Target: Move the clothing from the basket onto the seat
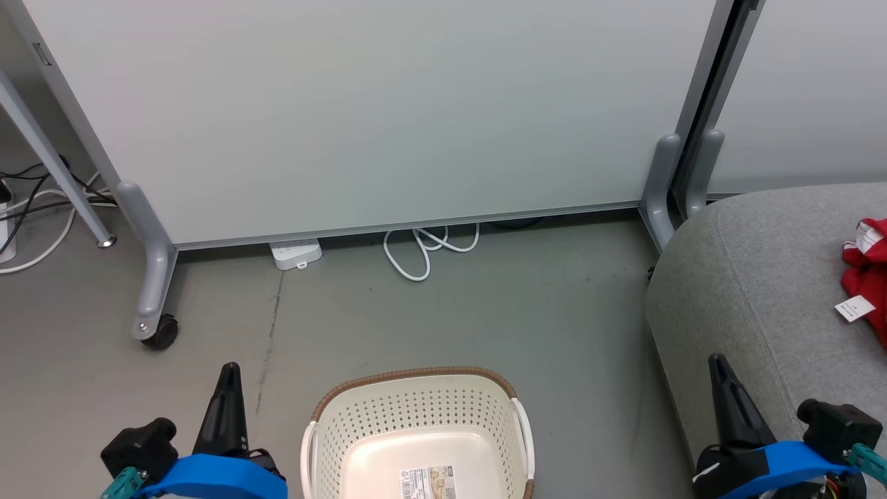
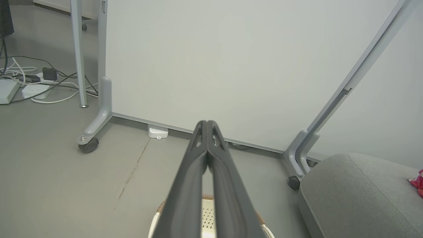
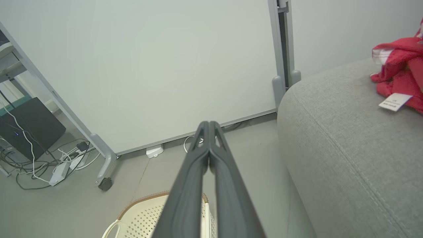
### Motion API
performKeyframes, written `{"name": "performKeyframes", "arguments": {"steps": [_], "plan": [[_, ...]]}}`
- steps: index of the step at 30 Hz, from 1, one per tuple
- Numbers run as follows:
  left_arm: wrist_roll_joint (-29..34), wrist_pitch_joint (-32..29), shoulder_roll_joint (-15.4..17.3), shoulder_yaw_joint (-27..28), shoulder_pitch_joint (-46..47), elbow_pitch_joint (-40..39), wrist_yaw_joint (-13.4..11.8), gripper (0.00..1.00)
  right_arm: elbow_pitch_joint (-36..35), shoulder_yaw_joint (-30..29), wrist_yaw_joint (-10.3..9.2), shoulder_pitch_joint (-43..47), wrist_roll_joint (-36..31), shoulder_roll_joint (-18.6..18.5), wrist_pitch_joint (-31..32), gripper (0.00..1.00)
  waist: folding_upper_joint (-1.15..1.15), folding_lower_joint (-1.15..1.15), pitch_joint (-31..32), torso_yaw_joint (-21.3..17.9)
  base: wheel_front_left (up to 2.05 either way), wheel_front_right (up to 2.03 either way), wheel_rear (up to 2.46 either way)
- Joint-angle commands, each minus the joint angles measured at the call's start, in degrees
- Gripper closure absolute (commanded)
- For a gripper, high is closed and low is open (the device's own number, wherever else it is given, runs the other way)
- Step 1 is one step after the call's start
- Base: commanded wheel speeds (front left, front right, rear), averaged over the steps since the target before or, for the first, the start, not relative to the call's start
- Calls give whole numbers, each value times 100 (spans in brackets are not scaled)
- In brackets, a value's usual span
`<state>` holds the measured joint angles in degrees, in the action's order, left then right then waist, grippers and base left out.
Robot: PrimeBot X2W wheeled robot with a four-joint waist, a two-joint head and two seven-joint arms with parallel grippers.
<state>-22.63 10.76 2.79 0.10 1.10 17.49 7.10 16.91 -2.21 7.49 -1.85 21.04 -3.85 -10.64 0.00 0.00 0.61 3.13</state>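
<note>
My left claw (image 1: 229, 378) and right claw (image 1: 722, 374) are both pinched closed and empty, either side of the basket (image 1: 416, 375) on the floor. Its base is bare. The clothing (image 1: 867, 277) lies on the seat (image 1: 748, 277), well in from its rounded corner. I judge the job unfinished, with the clothing left to fetch.

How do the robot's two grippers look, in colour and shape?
Both the left gripper and the right gripper have long dark fingers that taper to a point, with small cut-outs near the tips. Behind each sits a bright blue band, a black block and a small teal part.
</note>
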Motion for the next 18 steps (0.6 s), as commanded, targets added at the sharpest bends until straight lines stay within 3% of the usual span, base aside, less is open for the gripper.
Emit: {"name": "performKeyframes", "arguments": {"steps": [1, 18], "plan": [[-267, -56, 9, 61, 183, -118, 13, 100, -120, -28, 0, -139, 286, -1, 49, 100, 0, 0, -1, -5, 0, 0, 0], [-1750, -423, 10, 192, 270, -177, 21, 100, -170, -113, 0, -220, 1798, 20, 412, 100, 0, 0, -13, -50, 0, 0, 0]]}}
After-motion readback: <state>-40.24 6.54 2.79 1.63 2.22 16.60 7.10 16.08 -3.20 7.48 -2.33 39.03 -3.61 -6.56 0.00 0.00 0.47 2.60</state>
